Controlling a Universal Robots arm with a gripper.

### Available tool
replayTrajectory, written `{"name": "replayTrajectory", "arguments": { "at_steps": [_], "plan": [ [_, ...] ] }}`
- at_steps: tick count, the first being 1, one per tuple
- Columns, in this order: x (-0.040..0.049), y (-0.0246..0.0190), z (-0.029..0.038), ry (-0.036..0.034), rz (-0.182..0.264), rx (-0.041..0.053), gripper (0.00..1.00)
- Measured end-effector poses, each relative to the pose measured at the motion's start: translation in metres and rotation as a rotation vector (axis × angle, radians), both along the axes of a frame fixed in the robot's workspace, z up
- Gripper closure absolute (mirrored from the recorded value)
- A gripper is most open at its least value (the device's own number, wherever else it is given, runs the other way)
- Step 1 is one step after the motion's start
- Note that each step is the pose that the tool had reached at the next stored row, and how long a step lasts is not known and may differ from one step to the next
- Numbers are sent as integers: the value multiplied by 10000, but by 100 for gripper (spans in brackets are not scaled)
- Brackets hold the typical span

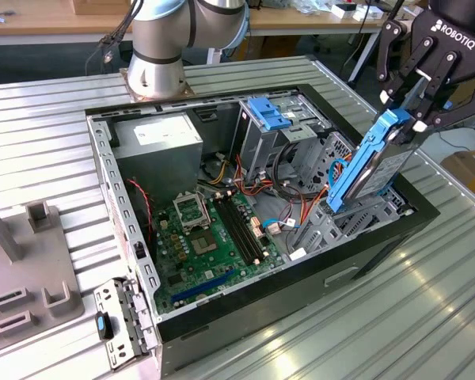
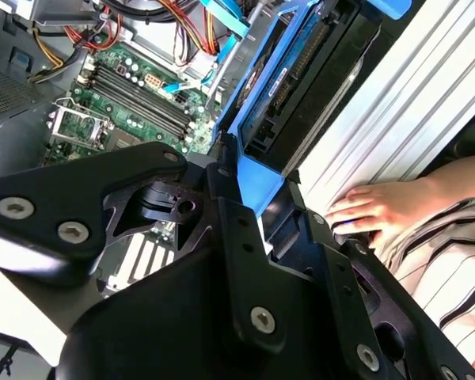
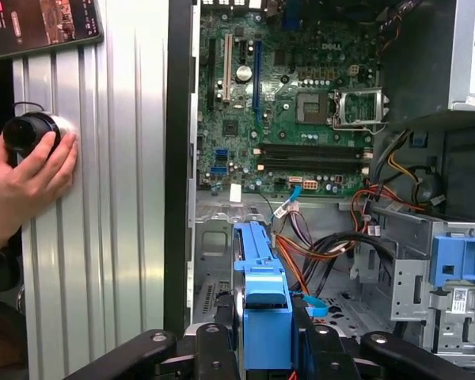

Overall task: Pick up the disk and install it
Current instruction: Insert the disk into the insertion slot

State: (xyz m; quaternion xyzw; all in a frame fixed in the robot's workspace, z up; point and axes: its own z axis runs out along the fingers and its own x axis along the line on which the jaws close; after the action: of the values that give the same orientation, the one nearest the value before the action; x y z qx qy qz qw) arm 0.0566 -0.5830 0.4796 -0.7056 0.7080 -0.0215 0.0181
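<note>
We see our 1 arm [image 1: 166,39] standing at the far edge in the exterior view. Its black gripper [image 1: 408,111] hangs at the exterior view's right, tilted downward, with 2 fingers [image 3: 215,348] clamped on the top end of the disk [image 1: 372,162], which leans at a slant.

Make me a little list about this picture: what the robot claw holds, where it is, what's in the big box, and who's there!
Claw: gripper, shut on the disk
Disk: on edge, tilted, blue rails along it
Where: lower end down inside the open computer case, at the exterior view's right
In the case: green circuit board, grey power box
Someone else: a person's hand on the ridged table beside the case
</note>
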Motion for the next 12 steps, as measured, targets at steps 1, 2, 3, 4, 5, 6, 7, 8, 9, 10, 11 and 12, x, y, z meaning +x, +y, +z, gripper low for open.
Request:
{"name": "replayTrajectory", "arguments": {
  "at_steps": [1, 2, 3, 4, 5, 6, 7, 8, 9, 10, 11, 12],
  "plan": [
    [15, 0, -11, 0, -1, 1, 63],
    [20, 0, -24, 0, -3, -1, 63],
    [21, 0, -41, 0, -3, 0, 63],
    [34, 2, -57, 0, 0, 2, 63],
    [40, 4, -63, 0, -2, 3, 63],
    [47, 8, -71, 0, -1, 0, 63],
    [50, 12, -75, 0, -1, -1, 63],
    [50, 17, -81, 0, -2, -1, 63],
    [51, 25, -87, 0, -2, 1, 63],
    [51, 34, -91, 0, -1, -1, 63],
    [52, 68, -119, 0, -3, 4, 63],
    [57, 68, -199, 7, -2, 23, 63]
  ]
}}
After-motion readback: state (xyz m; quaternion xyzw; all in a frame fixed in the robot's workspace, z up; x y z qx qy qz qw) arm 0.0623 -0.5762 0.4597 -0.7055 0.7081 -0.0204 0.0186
